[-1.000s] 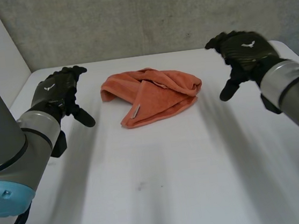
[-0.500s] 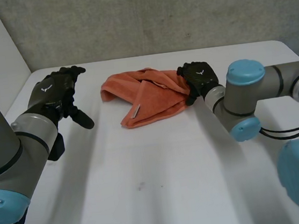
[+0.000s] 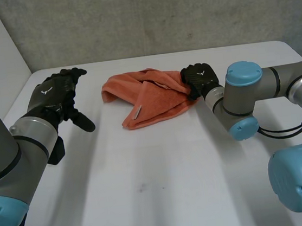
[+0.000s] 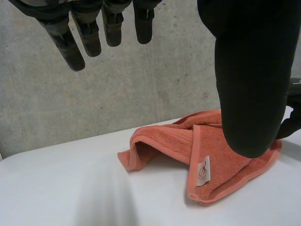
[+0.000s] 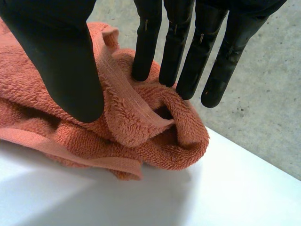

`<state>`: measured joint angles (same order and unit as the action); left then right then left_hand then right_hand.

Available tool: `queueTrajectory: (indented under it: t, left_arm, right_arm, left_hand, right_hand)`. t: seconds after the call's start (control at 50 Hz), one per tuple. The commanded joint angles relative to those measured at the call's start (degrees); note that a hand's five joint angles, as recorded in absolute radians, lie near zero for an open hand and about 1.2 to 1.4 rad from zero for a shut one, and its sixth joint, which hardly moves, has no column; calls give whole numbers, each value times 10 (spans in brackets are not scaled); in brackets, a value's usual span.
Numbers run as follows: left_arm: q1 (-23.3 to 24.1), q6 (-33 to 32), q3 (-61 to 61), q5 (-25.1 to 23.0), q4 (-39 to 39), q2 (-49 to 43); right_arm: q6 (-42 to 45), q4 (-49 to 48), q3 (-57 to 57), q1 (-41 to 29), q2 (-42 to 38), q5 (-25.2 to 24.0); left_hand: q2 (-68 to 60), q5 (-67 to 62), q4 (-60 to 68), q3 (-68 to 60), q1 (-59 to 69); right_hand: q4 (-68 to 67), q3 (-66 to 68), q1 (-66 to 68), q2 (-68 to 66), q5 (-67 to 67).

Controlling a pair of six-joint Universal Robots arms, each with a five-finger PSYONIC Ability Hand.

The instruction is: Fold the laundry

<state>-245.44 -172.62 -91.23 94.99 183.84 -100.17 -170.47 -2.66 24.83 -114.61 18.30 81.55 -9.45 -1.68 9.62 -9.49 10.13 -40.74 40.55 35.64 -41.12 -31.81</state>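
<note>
Nearest us, the right arm bends in over the right side of the white table. Further back, near the left edge, we see the left hand held above the table. Its fingers are straight and spread away from the thumb, holding nothing, well apart from the laundry. The orange towel lies in a crumpled bundle toward the far edge, about midway along it, with a small white label on its near flap. At the towel's right end we find the right hand. Its fingers are straight with their tips on the terry, and the thumb stands apart across a raised fold, not clamped. Beyond the table rises a grey concrete wall.
</note>
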Motion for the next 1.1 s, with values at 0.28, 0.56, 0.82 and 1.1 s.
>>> queueTrajectory:
  t: [0.28, 0.56, 0.82, 1.1]
  left_arm:
    - [-2, 0, 7, -3, 35, -21]
    - [-9, 0, 90, -27, 116, -110]
    - [7, 1, 101, -228, 114, -205]
    - [12, -60, 135, -43, 131, -203]
  right_arm:
    - [19, 27, 93, -4, 164, -29]
    - [109, 29, 398, -47, 516, -178]
    - [117, 70, 584, -55, 737, -267]
    - [119, 61, 592, 20, 676, -232]
  left_hand:
    - [-6, 17, 4, -5, -1]
    - [-6, 17, 4, -5, -1]
    - [-6, 17, 4, -5, -1]
    - [-670, -648, 669, -670, 664]
  right_hand:
    - [-393, 395, 444, -389, -382]
    - [-393, 395, 444, -389, -382]
    - [-393, 395, 444, -389, -382]
    - [-393, 395, 444, -389, -382]
